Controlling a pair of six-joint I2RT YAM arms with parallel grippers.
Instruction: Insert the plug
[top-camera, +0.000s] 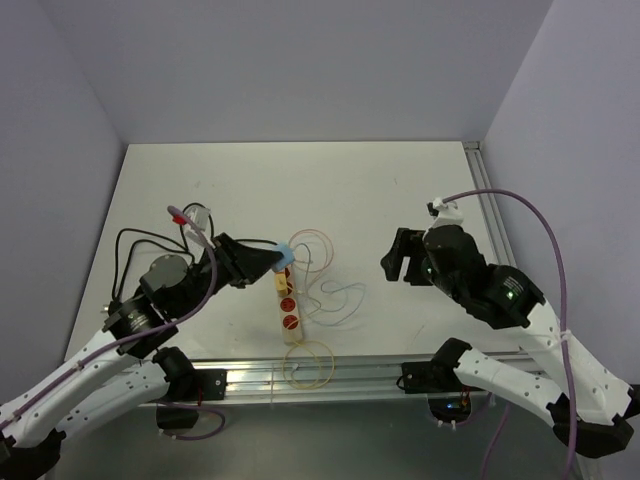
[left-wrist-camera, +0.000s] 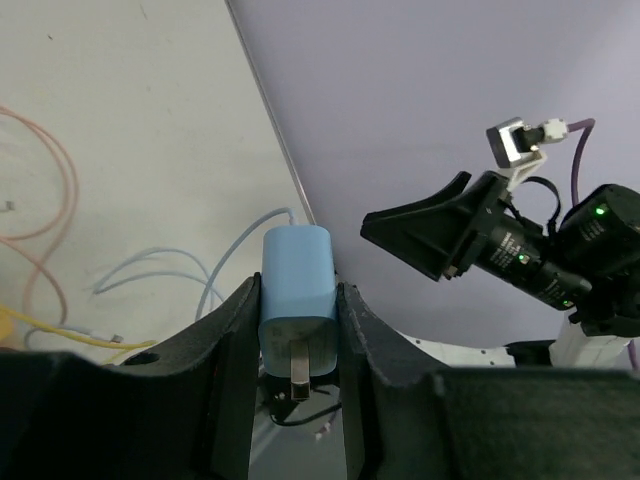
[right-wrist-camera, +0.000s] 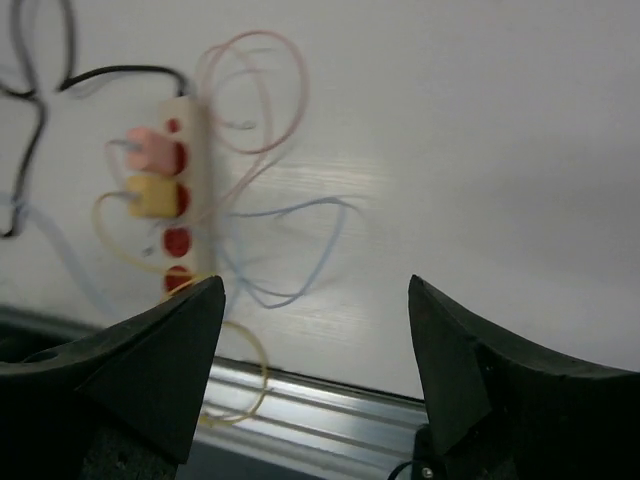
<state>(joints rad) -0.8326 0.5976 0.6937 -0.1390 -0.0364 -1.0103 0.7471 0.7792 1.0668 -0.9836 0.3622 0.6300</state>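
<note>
My left gripper (top-camera: 278, 259) is shut on a light blue plug (left-wrist-camera: 297, 290) with a metal prong showing at its near end, and holds it above the top end of the power strip (top-camera: 286, 300). The cream strip lies on the table near the front edge, with red sockets. In the right wrist view the power strip (right-wrist-camera: 180, 190) carries a pink plug (right-wrist-camera: 147, 148) and a yellow plug (right-wrist-camera: 150, 195). My right gripper (top-camera: 397, 258) is open and empty, raised to the right of the strip.
Thin pink, blue and yellow cables (top-camera: 325, 290) loop around the strip. A black cable (top-camera: 135, 245) runs off to the left. A metal rail (top-camera: 330, 375) lines the table's front edge. Walls close in on the left, right and back.
</note>
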